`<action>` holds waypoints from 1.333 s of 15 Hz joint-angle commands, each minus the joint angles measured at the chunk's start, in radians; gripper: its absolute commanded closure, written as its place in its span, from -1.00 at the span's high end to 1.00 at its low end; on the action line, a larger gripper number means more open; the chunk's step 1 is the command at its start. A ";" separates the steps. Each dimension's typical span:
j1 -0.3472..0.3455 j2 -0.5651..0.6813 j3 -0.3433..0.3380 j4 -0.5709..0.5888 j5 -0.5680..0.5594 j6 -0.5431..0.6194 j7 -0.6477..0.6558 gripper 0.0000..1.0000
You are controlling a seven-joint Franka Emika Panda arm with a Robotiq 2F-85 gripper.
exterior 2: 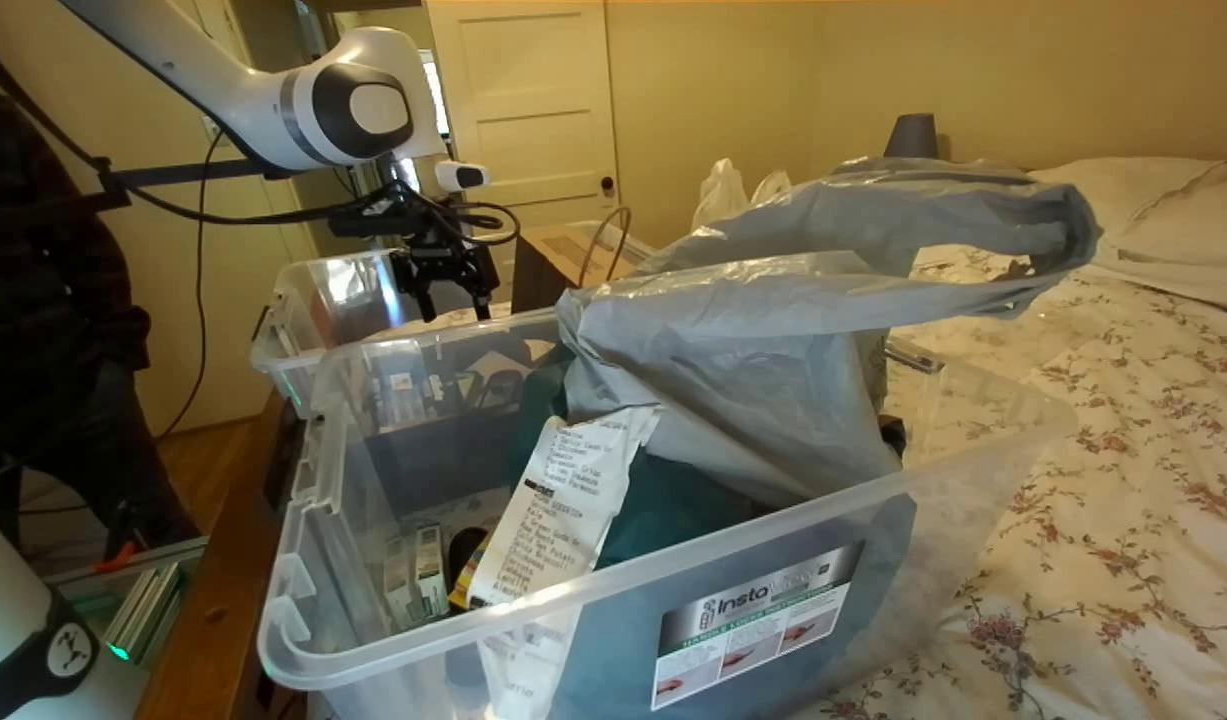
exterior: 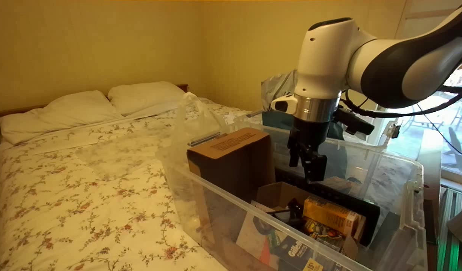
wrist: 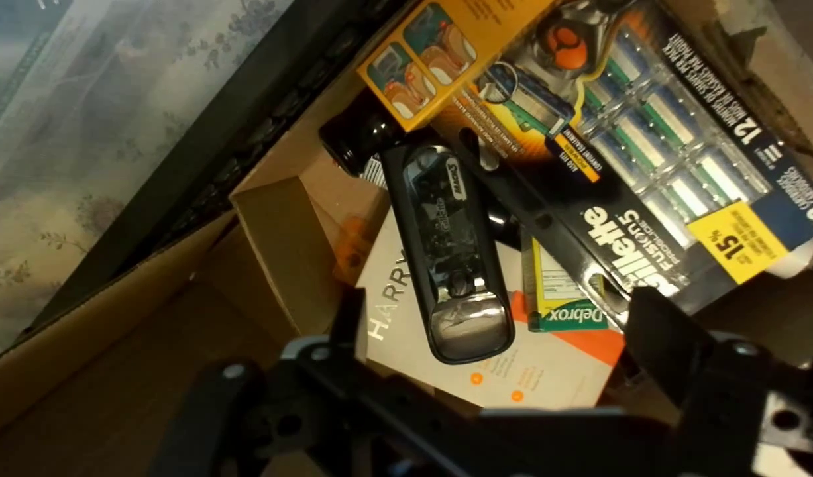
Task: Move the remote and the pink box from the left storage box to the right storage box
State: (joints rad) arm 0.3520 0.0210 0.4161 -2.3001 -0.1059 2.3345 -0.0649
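The gripper (wrist: 499,311) hangs spread and empty above the left storage box (exterior: 231,197), probably to straddle the black Gillette case (wrist: 449,258) inside, perhaps the task's remote, lying over the white HARRY box (wrist: 545,372), while the 2nd target, the pink box, I cannot pick out.

I have a large colourless rectangular plastic tub (exterior: 231,196) beside a pale-rimmed clear plastic tub (exterior 2: 423,640), a grey plastic bag (exterior 2: 733,350) projecting from the latter. Inside the former, my wrist view shows an oblong black package (wrist: 446,245) lying over a flat white cardboard box (wrist: 542,372), left of a black-and-blue blister pack (wrist: 651,165).
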 commanded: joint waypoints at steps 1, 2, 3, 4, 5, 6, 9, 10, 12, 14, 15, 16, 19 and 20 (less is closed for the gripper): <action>0.021 0.021 -0.006 0.007 -0.046 0.067 -0.005 1.00; 0.027 0.038 -0.003 0.012 -0.076 0.114 -0.014 1.00; 0.031 0.064 -0.003 0.026 -0.102 0.138 -0.018 1.00; 0.035 0.095 -0.003 0.039 -0.120 0.179 -0.043 1.00; 0.039 0.124 -0.004 0.049 -0.136 0.204 -0.078 1.00; 0.039 0.154 -0.006 0.054 -0.137 0.236 -0.124 1.00; 0.028 0.240 -0.020 0.072 -0.160 0.294 -0.232 1.00; 0.022 0.271 -0.027 0.085 -0.166 0.299 -0.267 1.00; 0.005 0.322 -0.038 0.119 -0.152 0.294 -0.326 1.00; 0.011 0.279 -0.035 0.075 -0.133 0.288 -0.297 1.00; 0.004 0.298 -0.037 0.088 -0.134 0.289 -0.311 1.00; 0.001 0.309 -0.037 0.098 -0.134 0.289 -0.318 1.00; -0.003 0.338 -0.051 0.082 -0.148 0.297 -0.322 1.00; -0.007 0.353 -0.049 0.074 -0.142 0.310 -0.332 1.00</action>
State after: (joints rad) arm 0.3548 0.3377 0.3707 -2.2118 -0.2397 2.6253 -0.3832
